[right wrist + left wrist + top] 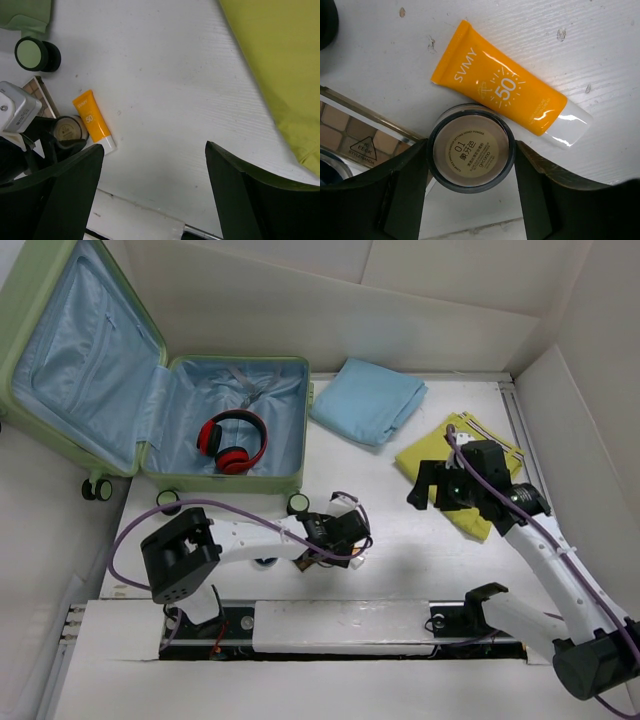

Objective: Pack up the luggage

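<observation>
The pale green luggage (150, 455) lies open at the back left, its blue-lined lid (80, 360) up. Red headphones (232, 440) lie in its base. My left gripper (343, 538) is low on the table in front of it. In the left wrist view it (471, 146) is closed against both sides of a round powder jar (470, 152). An orange sunscreen tube (505, 95) lies just beyond the jar. My right gripper (432, 490) hangs open and empty over the edge of a yellow cloth (430, 450). The right wrist view (155, 150) shows only bare table between its fingers.
A folded light blue cloth (368, 400) lies behind the middle of the table. An eyeshadow palette (355, 135) sits beside and partly under the jar. A luggage wheel (32, 52) and corner (25, 15) show at the right wrist view's top left. White walls ring the table.
</observation>
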